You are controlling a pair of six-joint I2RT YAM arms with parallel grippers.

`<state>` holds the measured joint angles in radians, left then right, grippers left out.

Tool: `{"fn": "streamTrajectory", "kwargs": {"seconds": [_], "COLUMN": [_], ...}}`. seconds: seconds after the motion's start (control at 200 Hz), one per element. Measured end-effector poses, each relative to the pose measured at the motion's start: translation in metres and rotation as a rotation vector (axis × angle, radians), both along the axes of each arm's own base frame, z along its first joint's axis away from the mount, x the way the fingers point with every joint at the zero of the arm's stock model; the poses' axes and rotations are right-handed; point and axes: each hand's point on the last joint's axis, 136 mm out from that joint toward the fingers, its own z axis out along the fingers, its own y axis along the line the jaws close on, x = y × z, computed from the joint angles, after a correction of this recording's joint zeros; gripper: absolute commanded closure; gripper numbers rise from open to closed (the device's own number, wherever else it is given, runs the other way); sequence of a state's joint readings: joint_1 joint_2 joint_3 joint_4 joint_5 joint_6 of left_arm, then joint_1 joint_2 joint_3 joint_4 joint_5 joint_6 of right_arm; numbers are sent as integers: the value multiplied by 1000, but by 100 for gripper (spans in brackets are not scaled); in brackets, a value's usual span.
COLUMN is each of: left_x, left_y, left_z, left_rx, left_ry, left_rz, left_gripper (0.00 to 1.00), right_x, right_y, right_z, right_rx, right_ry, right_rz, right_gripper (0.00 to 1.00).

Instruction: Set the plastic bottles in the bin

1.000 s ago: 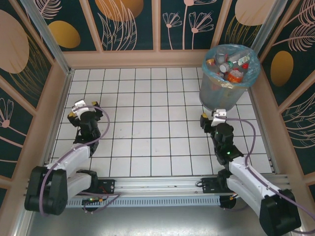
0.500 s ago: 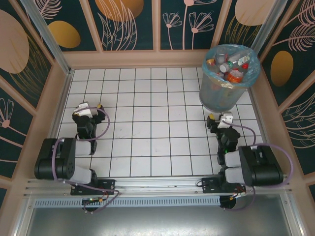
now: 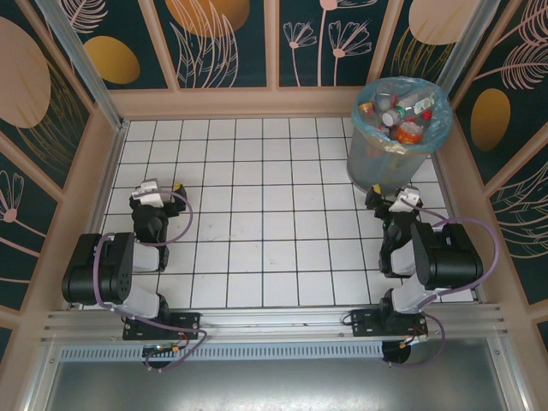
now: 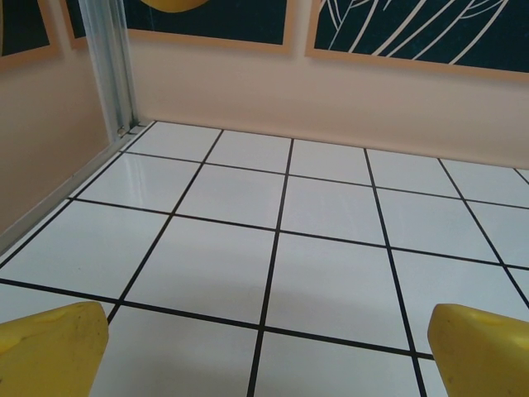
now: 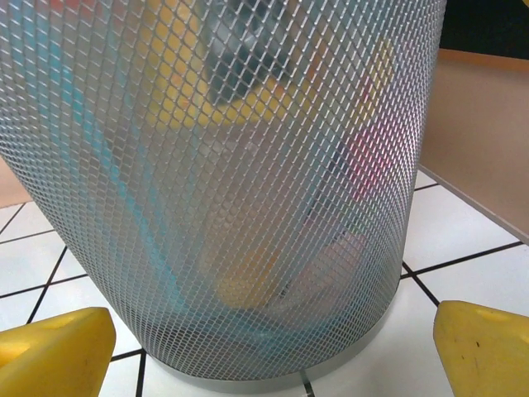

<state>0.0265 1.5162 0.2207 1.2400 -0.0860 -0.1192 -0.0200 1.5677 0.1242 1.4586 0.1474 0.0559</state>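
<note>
Clearly left pincer [image 4: 264, 351] gapes empty; right pincer [image 5: 269, 351] likewise, near bin [image 5: 231, 165], contact unclear.

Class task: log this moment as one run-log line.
plastic bottles: inside mesh bin | left hand: open, empty | right hand: open, empty, facing mesh bin

The white tiled table [image 3: 257, 214] lies open across its middle and left, giving a gripper free passage up to the pink walls [image 3: 101, 180] that fence it at the back and both sides. The bin [image 3: 377, 167], filled near its brim with plastic bottles [image 3: 398, 116], stands in the far right corner, its mesh wall close in front of the right gripper [image 3: 394, 193]. Ahead of the left gripper [image 4: 264, 351], bare tiles run to the corner post [image 4: 116, 66].
</note>
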Motion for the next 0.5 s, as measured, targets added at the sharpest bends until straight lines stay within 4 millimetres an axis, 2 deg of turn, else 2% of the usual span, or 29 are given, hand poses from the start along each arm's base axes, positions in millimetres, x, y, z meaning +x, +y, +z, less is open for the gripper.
{"fn": "streamTrajectory", "kwargs": {"seconds": [0.5], "left_x": [0], "left_y": [0], "left_z": [2], "left_rx": [1], "left_ry": [-10], "left_rz": [0], "left_gripper": [1], "right_x": [3], "right_y": [-2], "right_z": [-1], "right_rx": [2], "right_ry": [11], "right_rz": [-9], "right_gripper": [1]}}
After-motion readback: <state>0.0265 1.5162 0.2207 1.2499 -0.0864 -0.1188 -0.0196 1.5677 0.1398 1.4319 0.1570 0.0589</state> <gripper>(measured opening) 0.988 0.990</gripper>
